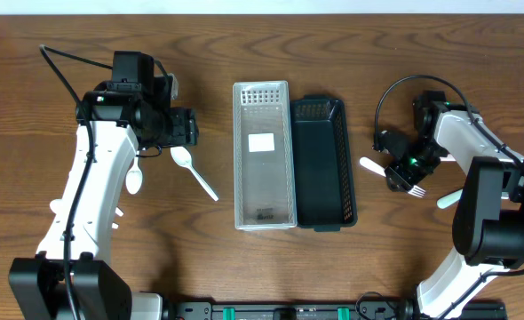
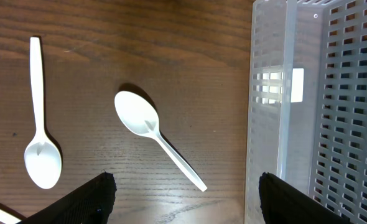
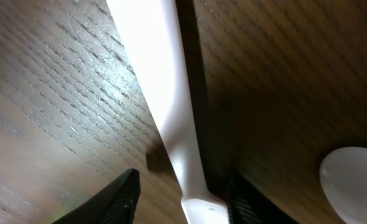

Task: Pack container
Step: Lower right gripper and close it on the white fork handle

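Note:
A clear slotted container (image 1: 264, 156) lies mid-table with a black slotted container (image 1: 322, 164) touching its right side. A white spoon (image 1: 194, 171) lies left of them; in the left wrist view it (image 2: 155, 134) is just ahead of my open, empty left gripper (image 2: 186, 199), which hovers beside the clear container (image 2: 320, 112). In the overhead view that gripper (image 1: 186, 127) is above the spoon. My right gripper (image 1: 402, 173) is low over a white fork (image 1: 369, 164). In the right wrist view its open jaws (image 3: 183, 196) straddle the fork handle (image 3: 171, 112), closing on it.
A second white spoon (image 1: 135, 178) lies under the left arm, also seen in the left wrist view (image 2: 41, 124). Another white utensil (image 1: 448, 200) lies right of the fork; a rounded bowl (image 3: 354, 180) shows at the right wrist view's edge.

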{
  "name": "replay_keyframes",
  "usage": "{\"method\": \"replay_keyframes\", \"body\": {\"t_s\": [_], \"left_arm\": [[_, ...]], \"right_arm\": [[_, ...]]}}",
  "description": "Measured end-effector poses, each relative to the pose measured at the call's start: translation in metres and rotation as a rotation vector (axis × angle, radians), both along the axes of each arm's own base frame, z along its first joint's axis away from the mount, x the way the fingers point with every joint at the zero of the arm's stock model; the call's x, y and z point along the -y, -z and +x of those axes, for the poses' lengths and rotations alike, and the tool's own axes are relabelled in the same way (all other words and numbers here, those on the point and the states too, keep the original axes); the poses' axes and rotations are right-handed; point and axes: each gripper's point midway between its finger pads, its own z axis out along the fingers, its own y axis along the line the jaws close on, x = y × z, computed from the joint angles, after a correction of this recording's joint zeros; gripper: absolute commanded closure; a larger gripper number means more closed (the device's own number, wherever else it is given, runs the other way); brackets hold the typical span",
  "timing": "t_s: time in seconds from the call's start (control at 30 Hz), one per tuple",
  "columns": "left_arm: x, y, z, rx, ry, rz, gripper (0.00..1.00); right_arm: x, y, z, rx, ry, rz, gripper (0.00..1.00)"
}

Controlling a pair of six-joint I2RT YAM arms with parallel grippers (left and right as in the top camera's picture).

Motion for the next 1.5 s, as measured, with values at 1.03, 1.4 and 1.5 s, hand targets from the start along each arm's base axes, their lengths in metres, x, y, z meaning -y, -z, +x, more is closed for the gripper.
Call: {"method": "replay_keyframes", "body": {"t_s": [1.03,1.4,1.5], "left_arm": [[0.0000,0.0000,-0.0001,0.000,0.000,0.000,0.24],[0.0000,0.0000,0.0000,0.000,0.000,0.000,0.24],[-0.0001,0.0000,0.0000,0.000,0.000,0.000,0.24]], "right_arm": [[-0.0003,0.0009,-0.0010,-0.002,0.002,0.001,0.93],[-0.0014,0.0007,-0.0011,-0.003,0.005,0.007,0.99],[-0.0014,0.0007,-0.0011,-0.003,0.005,0.007,0.99]]}}
